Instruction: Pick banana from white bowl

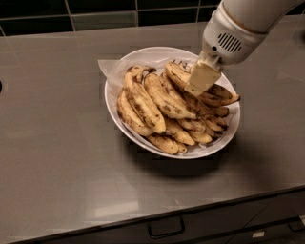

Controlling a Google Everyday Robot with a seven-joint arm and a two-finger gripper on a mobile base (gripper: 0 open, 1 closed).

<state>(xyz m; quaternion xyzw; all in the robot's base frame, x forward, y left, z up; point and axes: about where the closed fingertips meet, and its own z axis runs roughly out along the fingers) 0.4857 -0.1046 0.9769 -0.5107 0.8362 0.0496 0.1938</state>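
The white bowl (125,112) stands in the middle of the grey counter, lined with crinkled white paper (110,69) and heaped with several overripe, brown-speckled bananas. My gripper (199,84) hangs from the white arm (228,38) over the right half of the heap. Its cream tip is down against a long speckled banana (174,73) that lies at the back of the pile. The arm hides whether that banana is gripped. Two large bananas (143,101) lie on the left side of the heap.
The grey counter (57,157) stretches around the bowl. A dark tiled wall (100,9) runs along the back. Below the front edge is a drawer with a dark handle (166,228).
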